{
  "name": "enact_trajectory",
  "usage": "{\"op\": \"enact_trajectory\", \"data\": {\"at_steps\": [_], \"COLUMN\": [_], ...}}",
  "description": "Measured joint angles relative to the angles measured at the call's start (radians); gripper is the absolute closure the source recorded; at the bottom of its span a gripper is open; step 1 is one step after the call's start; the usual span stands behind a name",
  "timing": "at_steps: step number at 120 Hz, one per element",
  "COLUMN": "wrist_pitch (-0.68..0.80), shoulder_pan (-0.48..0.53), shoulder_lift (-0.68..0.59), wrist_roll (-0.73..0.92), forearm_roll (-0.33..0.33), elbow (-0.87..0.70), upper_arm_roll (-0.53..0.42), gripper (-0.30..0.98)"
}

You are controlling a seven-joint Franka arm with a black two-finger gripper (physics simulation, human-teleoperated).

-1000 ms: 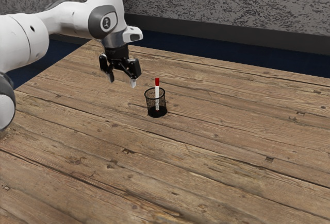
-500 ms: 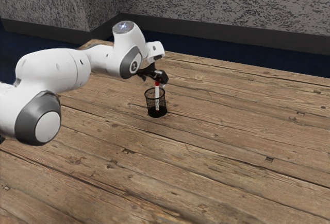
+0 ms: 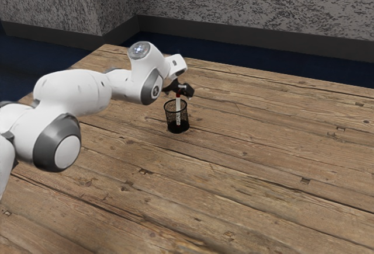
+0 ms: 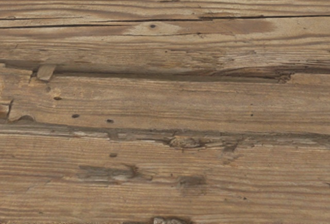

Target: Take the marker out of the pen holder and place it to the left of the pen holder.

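The marker [image 3: 178, 109] stands upright in the holder [image 3: 177, 128], toward the far side of the table [image 3: 251, 160], its top right at my claw [image 3: 180, 92]; I should draw it straight up. How open I am, or whether I grip it, I can't tell.

The marker [image 3: 178, 103] is a slim white stick with a red upper end, standing close to upright inside the pen holder [image 3: 169, 115], its top right at the underside of the claw [image 3: 179, 92]. The claw hides part of the red end; whether the two touch cannot be told. The marker's white body rises above the rim, and its lower part shows through the mesh, reaching down near the base. The pen holder is a round black wire-mesh cup, a little wider at its dark rim than at its foot. It stands upright on the tabletop [image 3: 245, 149], below the claw, its rim apart from it.
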Motion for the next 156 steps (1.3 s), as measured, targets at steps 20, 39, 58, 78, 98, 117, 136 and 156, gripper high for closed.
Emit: {"op": "enact_trajectory", "data": {"at_steps": [20, 39, 58, 78, 98, 117, 136, 156], "wrist_pitch": [0.019, 0.031, 0.036, 0.038, 0.041, 0.040, 0.031, -0.019], "shoulder_pan": [0.000, 0.000, 0.000, 0.000, -0.015, -0.065, -0.080, -0.027], "shoulder_lift": [0.009, 0.004, 0.003, -0.002, -0.077, -0.213, -0.331, -0.376], "wrist_roll": [-0.017, -0.028, -0.035, -0.042, -0.057, -0.071, -0.079, -0.068], "forearm_roll": [-0.003, -0.001, 0.001, 0.002, 0.007, 0.014, 0.070, 0.156], "elbow": [0.001, -0.008, -0.012, -0.016, -0.094, -0.205, -0.255, -0.262], "upper_arm_roll": [0.000, 0.002, 0.002, 0.004, 0.008, 0.044, 0.067, 0.068], "gripper": [0.00, 0.24, 0.55, 0.69, 0.73, 0.74, 0.75, 0.75]}}
